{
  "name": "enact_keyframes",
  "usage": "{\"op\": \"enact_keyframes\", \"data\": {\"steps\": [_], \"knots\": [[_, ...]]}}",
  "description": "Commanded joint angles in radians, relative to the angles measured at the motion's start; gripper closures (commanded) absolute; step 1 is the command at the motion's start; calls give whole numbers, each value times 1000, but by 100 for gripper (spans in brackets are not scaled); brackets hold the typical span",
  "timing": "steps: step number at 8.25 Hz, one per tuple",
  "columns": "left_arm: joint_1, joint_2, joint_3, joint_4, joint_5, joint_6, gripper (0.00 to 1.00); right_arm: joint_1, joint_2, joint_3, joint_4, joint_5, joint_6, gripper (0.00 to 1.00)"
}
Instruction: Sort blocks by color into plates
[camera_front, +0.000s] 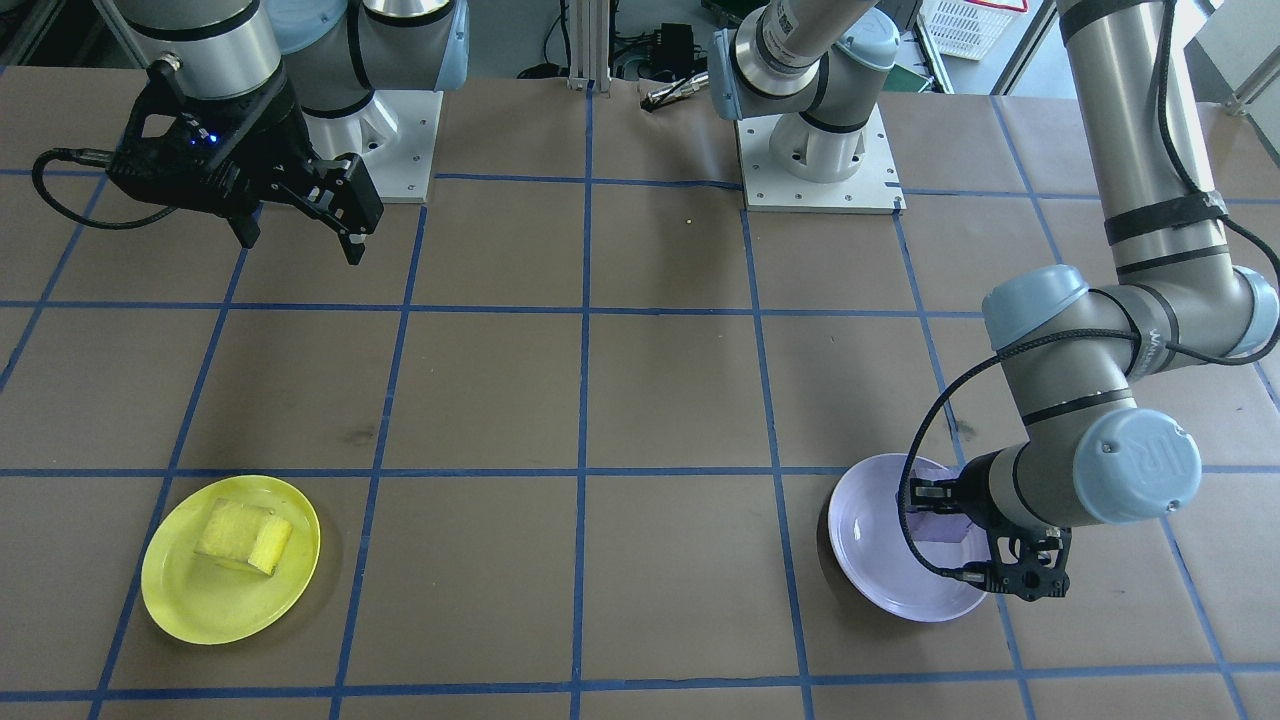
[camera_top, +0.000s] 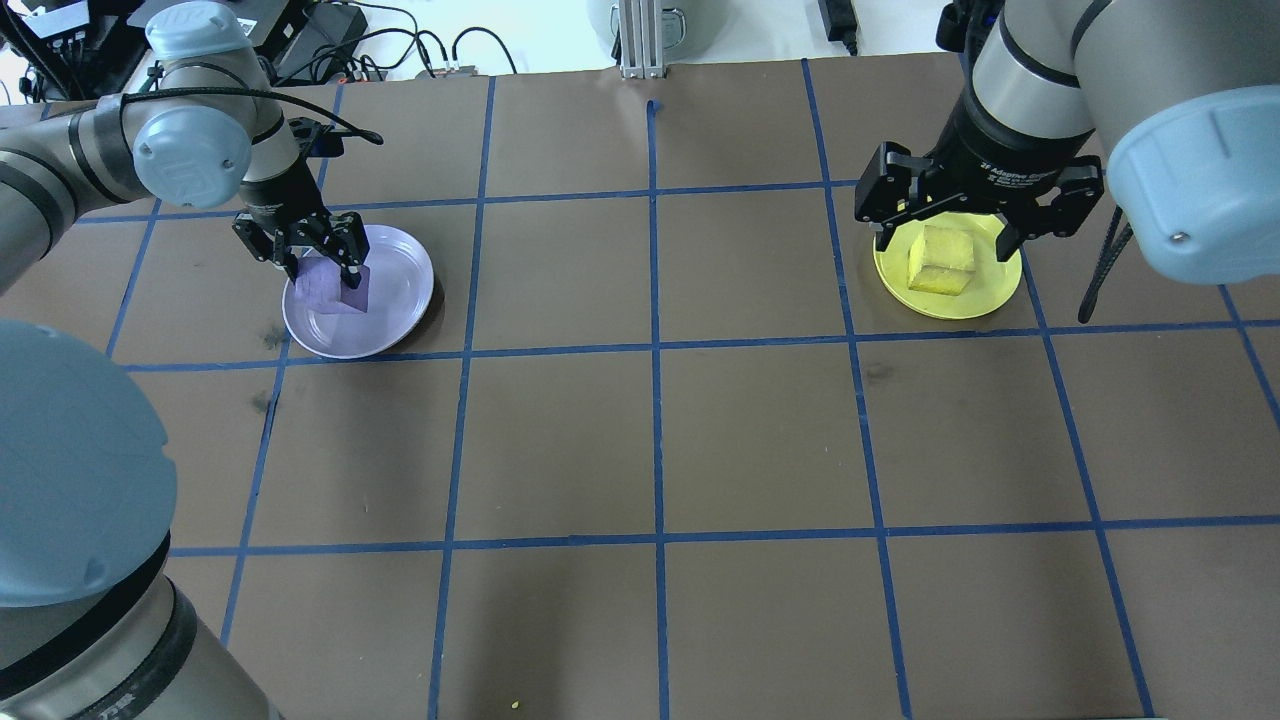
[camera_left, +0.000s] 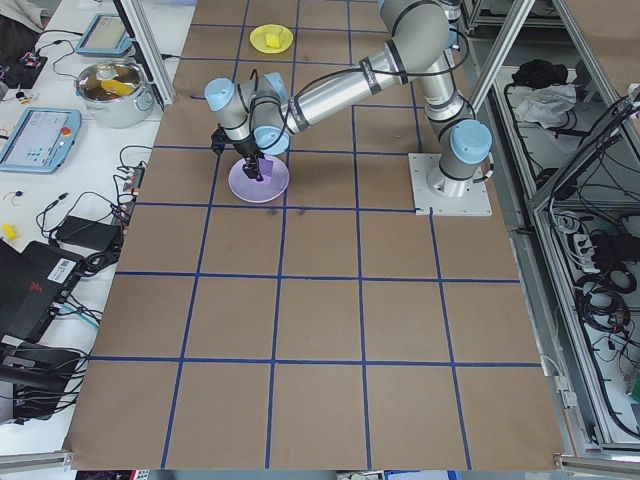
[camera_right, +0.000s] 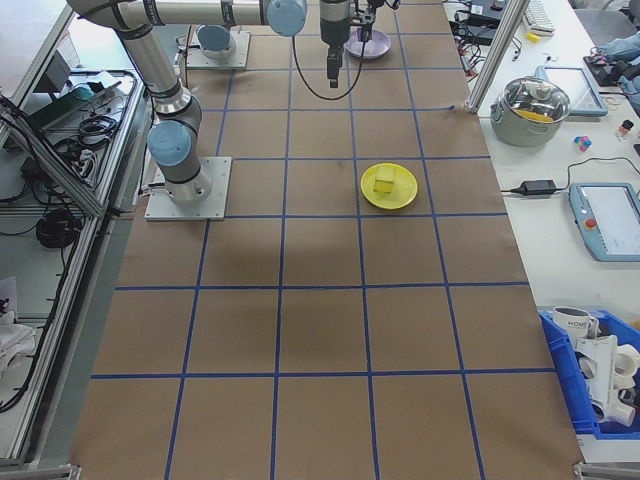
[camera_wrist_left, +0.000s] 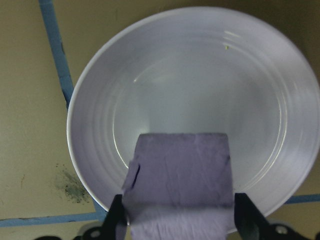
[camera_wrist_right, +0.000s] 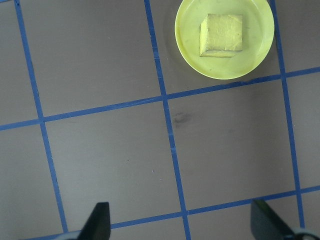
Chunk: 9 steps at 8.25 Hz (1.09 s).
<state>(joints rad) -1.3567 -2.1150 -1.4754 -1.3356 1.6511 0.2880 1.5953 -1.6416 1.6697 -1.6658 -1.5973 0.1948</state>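
Brown paper ruled into squares by blue tape covers the worktop (camera_top: 760, 430), and both plates sit toward its far edge from the robot — the lavender plate (camera_top: 395, 300) on the robot's left, the yellow plate (camera_top: 990, 290) on its right. Left claw (camera_top: 322, 262) hangs over the lavender plate, releasing the purple block (camera_top: 335, 288); in the left wrist view the block (camera_wrist_left: 180, 185) sits between the two fingers above the plate's near rim (camera_wrist_left: 90, 100), and whether it touches the plate cannot be told. Yellow block (camera_top: 942, 260) lies in the yellow plate, tilted a little. Right claw (camera_front: 300, 235) is released and holds nothing — in the front view it stands high, close to the robot's side of the worktop, well apart from the yellow plate (camera_front: 190, 590)
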Motion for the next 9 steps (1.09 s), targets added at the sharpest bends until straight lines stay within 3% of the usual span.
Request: {"op": "enact_keyframes", "data": {"steps": [1, 3, 4, 6, 9], "knots": [[-13, 30, 0, -17, 15, -4, 0, 0, -15, 1, 0, 2, 0, 0], [-50, 99, 0, -16, -14, -10, 0, 2, -30, 4, 3, 13, 0, 0], [-100, 172, -2, -19, -55, -16, 0, 2, -49, 5, 14, 14, 0, 0], [-165, 321, -17, -22, -62, -111, 0, 2, -55, 5, 15, 14, 0, 0], [-219, 438, -19, -82, -71, -159, 0, 2, -57, 5, 15, 11, 0, 0]]}}
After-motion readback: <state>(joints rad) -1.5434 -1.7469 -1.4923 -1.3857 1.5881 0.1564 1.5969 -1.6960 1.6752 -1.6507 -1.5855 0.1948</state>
